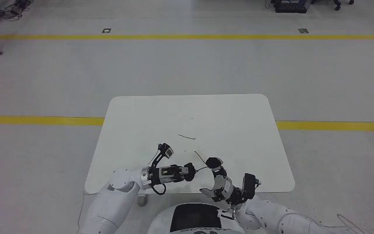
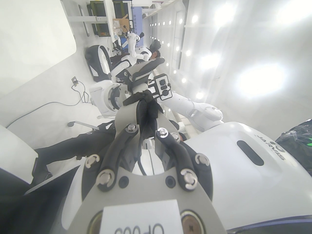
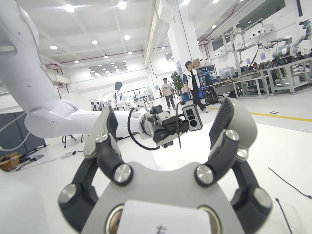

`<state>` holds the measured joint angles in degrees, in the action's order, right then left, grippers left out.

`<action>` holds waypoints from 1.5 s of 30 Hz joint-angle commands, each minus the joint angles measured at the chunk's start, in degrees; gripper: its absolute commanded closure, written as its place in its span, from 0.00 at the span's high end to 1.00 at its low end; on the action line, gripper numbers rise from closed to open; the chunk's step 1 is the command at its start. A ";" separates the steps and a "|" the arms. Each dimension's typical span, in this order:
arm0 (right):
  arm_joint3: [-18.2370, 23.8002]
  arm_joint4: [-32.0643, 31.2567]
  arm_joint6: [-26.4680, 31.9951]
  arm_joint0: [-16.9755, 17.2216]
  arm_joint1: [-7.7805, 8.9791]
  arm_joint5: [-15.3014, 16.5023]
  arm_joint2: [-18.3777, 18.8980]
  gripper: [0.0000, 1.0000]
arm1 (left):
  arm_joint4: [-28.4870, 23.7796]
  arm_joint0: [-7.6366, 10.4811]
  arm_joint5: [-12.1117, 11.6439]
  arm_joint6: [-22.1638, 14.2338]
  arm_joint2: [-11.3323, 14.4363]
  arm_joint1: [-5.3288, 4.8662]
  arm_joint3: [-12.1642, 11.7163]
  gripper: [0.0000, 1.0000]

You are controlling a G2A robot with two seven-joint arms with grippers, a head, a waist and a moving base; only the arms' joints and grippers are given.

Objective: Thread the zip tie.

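My left gripper [image 1: 191, 170] [image 2: 144, 98] is shut on a thin black zip tie [image 1: 200, 159] [image 2: 136, 97] well above the white table's [image 1: 245, 117] front edge. In the right wrist view that gripper [image 3: 168, 132] shows with the tie [image 3: 179, 138] hanging from its closed tips. My right gripper [image 1: 213, 165] [image 3: 168, 105] faces it from close by. It is open, its ribbed pads [image 3: 220, 116] wide apart with nothing between them. Part of the tie is hidden between the left fingers.
A loose black zip tie [image 1: 187, 137] [image 3: 290, 183] lies on the table's middle, and another strip [image 3: 282, 210] lies near the right gripper. A tiny dark piece [image 1: 191, 119] sits farther back. Yellow floor lines run beyond the table.
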<state>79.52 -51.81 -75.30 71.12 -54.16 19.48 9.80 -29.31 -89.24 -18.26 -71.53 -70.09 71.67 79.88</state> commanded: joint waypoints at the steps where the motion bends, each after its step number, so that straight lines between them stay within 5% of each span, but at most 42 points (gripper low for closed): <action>1: 1.64 0.26 -1.30 0.95 0.71 0.00 -0.06 1.00 | -2.77 0.08 0.55 -0.97 -0.27 -0.20 -0.71 0.00; 8: 7.05 0.21 -1.07 3.01 3.95 0.00 -0.06 1.00 | -13.76 0.80 3.38 -6.56 -0.57 -0.61 -3.66 0.00; 13: 9.85 3.74 0.57 3.03 5.72 0.00 -0.06 1.00 | -16.47 1.92 3.42 -7.76 -0.21 -0.78 -5.65 0.00; 29: 11.38 7.09 2.96 3.78 6.25 0.00 -0.06 1.00 | -16.85 2.02 3.80 -6.38 -0.15 -1.32 -6.01 0.00; 45: 22.09 15.12 15.18 3.98 14.11 0.00 -0.06 1.00 | -20.04 2.11 3.72 -7.69 -0.74 -2.45 -6.72 0.00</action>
<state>101.05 -37.68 -61.28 75.15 -40.45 19.48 9.74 -49.23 -87.14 -14.51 -79.23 -70.83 69.28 73.16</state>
